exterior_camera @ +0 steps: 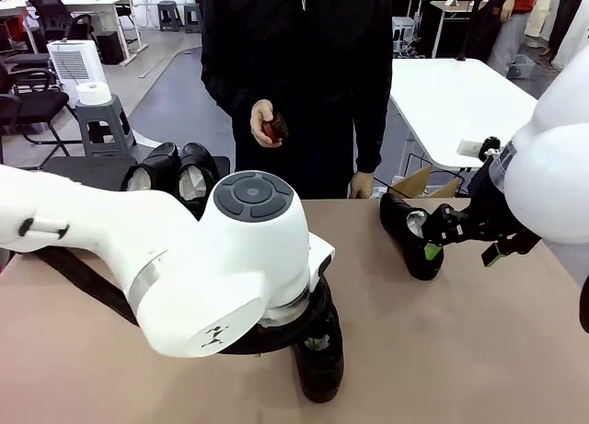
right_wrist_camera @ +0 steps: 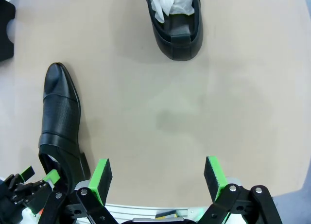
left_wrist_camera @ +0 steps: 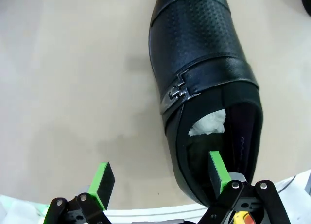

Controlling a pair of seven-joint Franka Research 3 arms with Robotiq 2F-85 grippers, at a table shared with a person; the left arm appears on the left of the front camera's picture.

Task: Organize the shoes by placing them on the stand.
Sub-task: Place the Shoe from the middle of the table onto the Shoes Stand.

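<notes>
Left wrist view: my left end effector (left_wrist_camera: pixel 160 175) sits spread astride the shoe (left_wrist_camera: pixel 204 78) wall; glossy leather may slip when I pinch.

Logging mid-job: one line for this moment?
left gripper: open, straddling near shoe's side | right gripper: open, over bare table | two shoes on stand

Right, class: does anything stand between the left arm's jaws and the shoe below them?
Nothing visible does. The left arm's jaws stand open astride the side wall of the shoe near its heel: one green pad over the shoe's opening, the other over the bare table beside it.
</notes>
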